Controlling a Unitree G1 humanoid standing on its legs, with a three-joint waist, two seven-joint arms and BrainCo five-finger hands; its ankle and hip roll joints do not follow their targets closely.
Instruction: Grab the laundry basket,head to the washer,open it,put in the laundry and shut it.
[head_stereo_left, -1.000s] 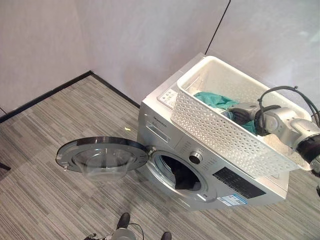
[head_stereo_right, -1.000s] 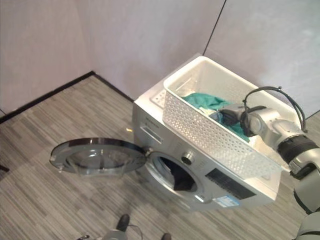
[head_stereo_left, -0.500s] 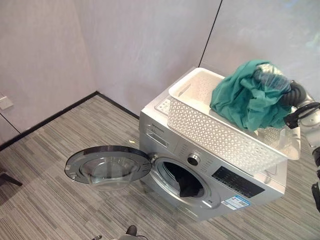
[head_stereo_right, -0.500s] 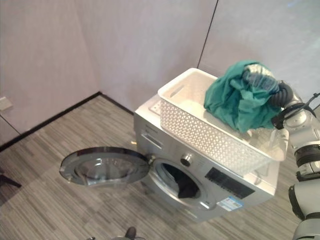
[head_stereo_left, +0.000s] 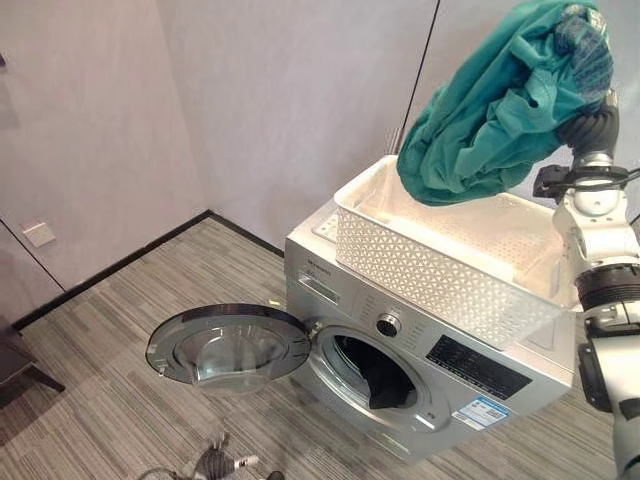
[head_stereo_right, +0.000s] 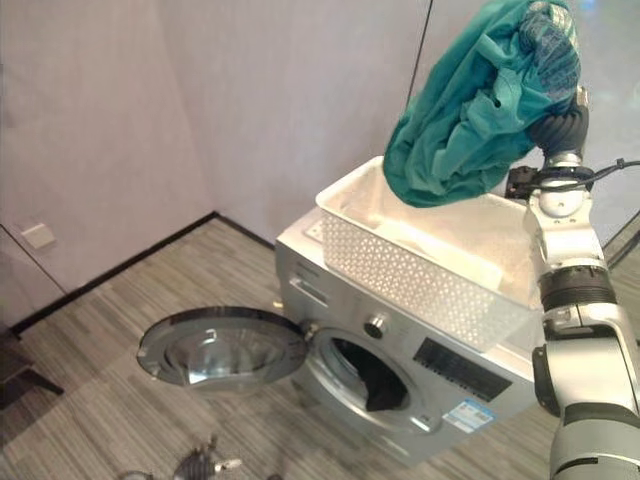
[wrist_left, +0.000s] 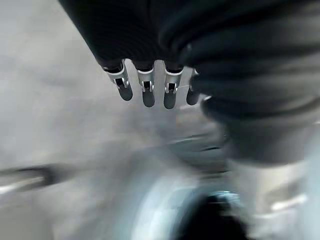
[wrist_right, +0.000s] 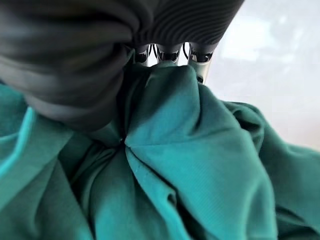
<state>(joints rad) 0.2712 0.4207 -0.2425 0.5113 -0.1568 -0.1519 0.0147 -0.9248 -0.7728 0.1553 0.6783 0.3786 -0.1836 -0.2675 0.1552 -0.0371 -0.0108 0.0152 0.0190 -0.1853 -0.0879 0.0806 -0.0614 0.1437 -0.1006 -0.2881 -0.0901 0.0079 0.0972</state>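
Item: teal laundry (head_stereo_left: 490, 110), one bunched bundle, held high over the basket (head_stereo_left: 450, 260) by the right hand (head_stereo_left: 588, 125). In the right wrist view the fingers (wrist_right: 169, 53) are curled into the cloth, pinching a fold.

Basket: white, perforated, on top of the washer (head_stereo_left: 420, 350). No other laundry is visible in it.

Washer: door (head_stereo_left: 228, 345) swung fully open to the side, drum mouth dark, a dark item just inside.

Left hand (wrist_left: 150, 85): low, fingers straight and held side by side, holding nothing.

Risks, as judged: the hold is on one fold, so the hanging bulk may slip free and land back in the basket or on the floor. A trailing edge may catch on the basket rim as the bundle is carried down to the drum. Cloth left across the drum mouth would stop the door from closing.

Change: half a second ago the bundle hung just above the basket's far end; it is now raised well clear of it.
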